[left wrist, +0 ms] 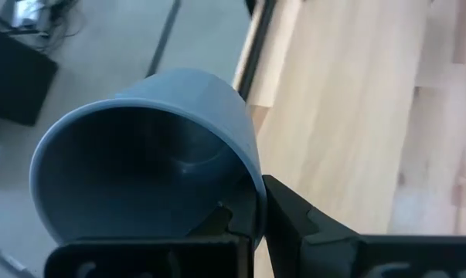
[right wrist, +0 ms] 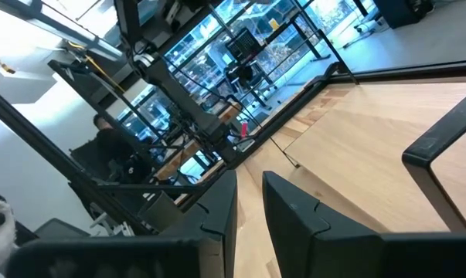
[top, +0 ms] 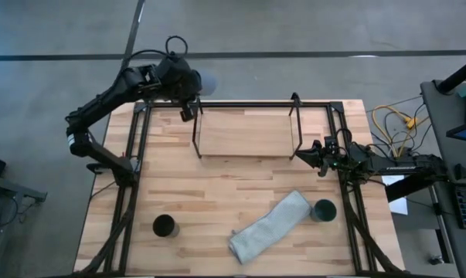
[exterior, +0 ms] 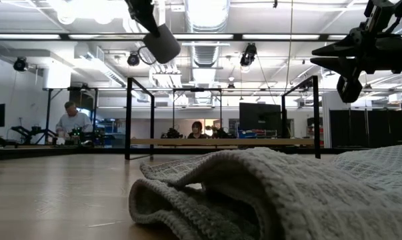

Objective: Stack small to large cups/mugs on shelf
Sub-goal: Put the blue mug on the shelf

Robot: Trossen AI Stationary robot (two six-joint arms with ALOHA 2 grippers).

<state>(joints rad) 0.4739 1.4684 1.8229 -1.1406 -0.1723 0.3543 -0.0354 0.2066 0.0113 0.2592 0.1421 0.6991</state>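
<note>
Left gripper, jaws pinched on the rim of the grey-blue mug, holds it tilted high beyond the shelf's back-left corner; that thin hold risks slipping. Right gripper, jaws slightly parted and empty, waits beside the shelf.

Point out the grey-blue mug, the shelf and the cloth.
grey-blue mug (left wrist: 178, 100): left wrist view, outer wall near the rim.
shelf (top: 244, 135): high view, bare middle of the wooden board.
cloth (top: 270, 225): high view, middle of the folded strip.
</note>
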